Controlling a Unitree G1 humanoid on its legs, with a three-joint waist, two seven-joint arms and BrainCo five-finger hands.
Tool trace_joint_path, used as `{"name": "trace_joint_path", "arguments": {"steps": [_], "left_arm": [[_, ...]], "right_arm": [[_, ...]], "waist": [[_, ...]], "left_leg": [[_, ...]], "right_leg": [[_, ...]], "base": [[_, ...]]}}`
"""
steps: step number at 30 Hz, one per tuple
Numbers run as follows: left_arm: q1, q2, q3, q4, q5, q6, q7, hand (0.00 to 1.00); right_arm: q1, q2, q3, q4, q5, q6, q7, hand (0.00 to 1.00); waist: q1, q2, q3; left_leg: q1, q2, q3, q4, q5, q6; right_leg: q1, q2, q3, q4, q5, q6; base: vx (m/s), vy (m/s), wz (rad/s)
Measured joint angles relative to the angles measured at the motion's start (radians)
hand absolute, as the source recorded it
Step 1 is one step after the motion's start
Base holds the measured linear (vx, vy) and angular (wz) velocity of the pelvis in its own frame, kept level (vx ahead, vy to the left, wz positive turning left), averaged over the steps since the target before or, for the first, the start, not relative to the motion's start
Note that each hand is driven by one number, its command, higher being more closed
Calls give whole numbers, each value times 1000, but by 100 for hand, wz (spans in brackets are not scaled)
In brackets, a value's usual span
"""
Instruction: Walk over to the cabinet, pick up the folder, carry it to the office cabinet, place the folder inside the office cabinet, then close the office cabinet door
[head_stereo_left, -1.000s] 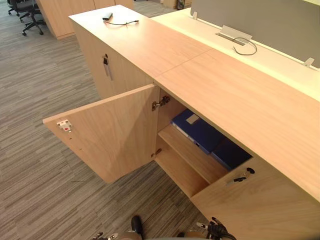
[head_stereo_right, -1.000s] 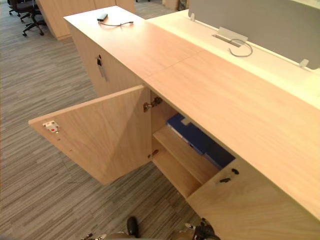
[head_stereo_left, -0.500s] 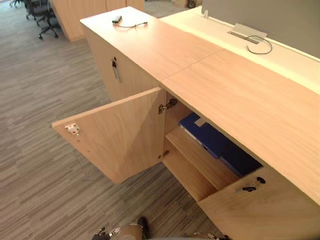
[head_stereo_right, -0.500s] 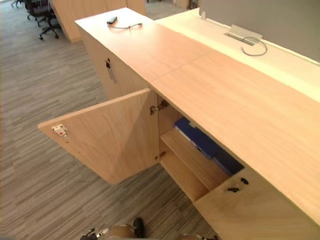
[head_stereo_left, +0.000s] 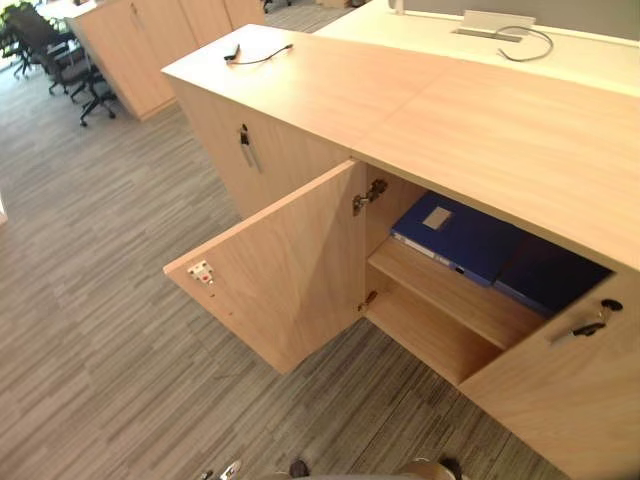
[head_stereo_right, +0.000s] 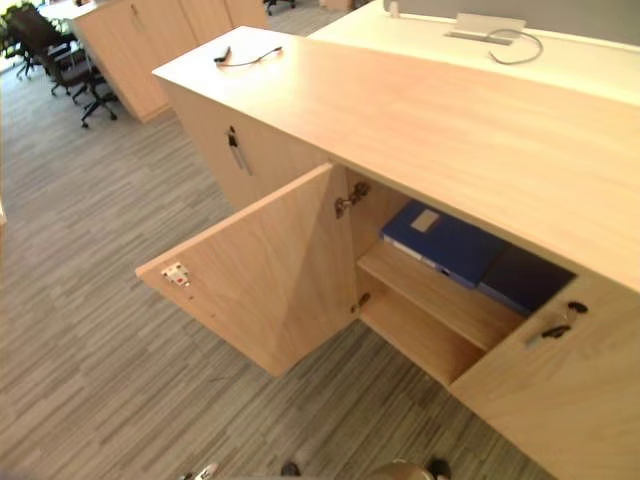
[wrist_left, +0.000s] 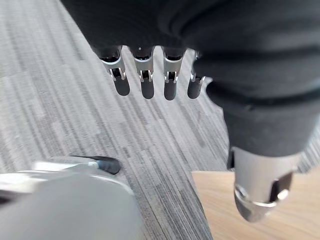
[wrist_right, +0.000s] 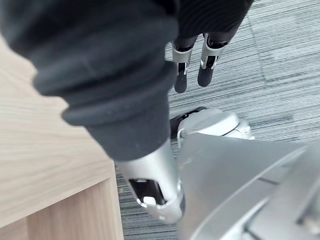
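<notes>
Left eye view has the blue folder (head_stereo_left: 455, 238) lying flat on the upper shelf (head_stereo_left: 440, 302) of the office cabinet (head_stereo_left: 480, 130), just behind the hinged edge of the open door (head_stereo_left: 290, 270). Its long axis runs along the shelf and its spine faces outward. Both hands hang empty over the striped carpet (head_stereo_left: 90, 300) with fingers straight: left hand (wrist_left: 147, 82), right hand (wrist_right: 180, 75). The door is a flat, smooth board of pale wood grain, and it stands out toward the robot's left. The left hand therefore looks the nearer one to push it shut. The folder's cover looks stiff and smooth, with a pale label.
</notes>
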Motion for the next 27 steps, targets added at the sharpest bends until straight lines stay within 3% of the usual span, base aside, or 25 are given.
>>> {"name": "trace_joint_path", "arguments": {"steps": [4,12,16,19,22,27], "left_arm": [[-23,33,32,-92,9,2,12,0],[-104,183,98,-443,141,10,74,0],[-190,228,98,-452,188,24,86,0],[-297,305,98,-365,196,46,85,0],[-390,416,93,-262,196,68,79,0],[-493,479,48,-246,271,82,88,0]], "right_arm": [[14,13,30,-1,0,1,1,0],[86,31,68,-58,-2,8,3,0],[90,31,70,-82,-6,9,8,0],[86,32,78,-79,-6,11,17,0],[79,32,76,-53,-5,12,18,0],[89,40,65,15,0,13,25,0]], "waist": [[1,-14,-2],[6,-51,-34],[3,-54,-41],[-1,-56,-46],[-23,-74,-55],[-44,-92,-67]], "left_leg": [[55,3,46,-52,18,2],[106,4,88,-91,26,6],[120,5,105,-93,26,6],[120,13,111,-92,25,5],[122,22,117,-90,25,5],[126,19,117,-88,24,6]], "right_leg": [[4,20,40,-29,20,-24],[15,30,63,-40,26,-24],[24,31,65,-39,28,-21],[17,39,67,-35,28,-21],[8,54,86,-31,27,-21],[12,53,89,-31,28,-21]], "base": [[-19,38,-35],[6,3,-13],[27,-13,-9],[19,-30,-7],[11,-25,-11],[1,-5,-1]]}}
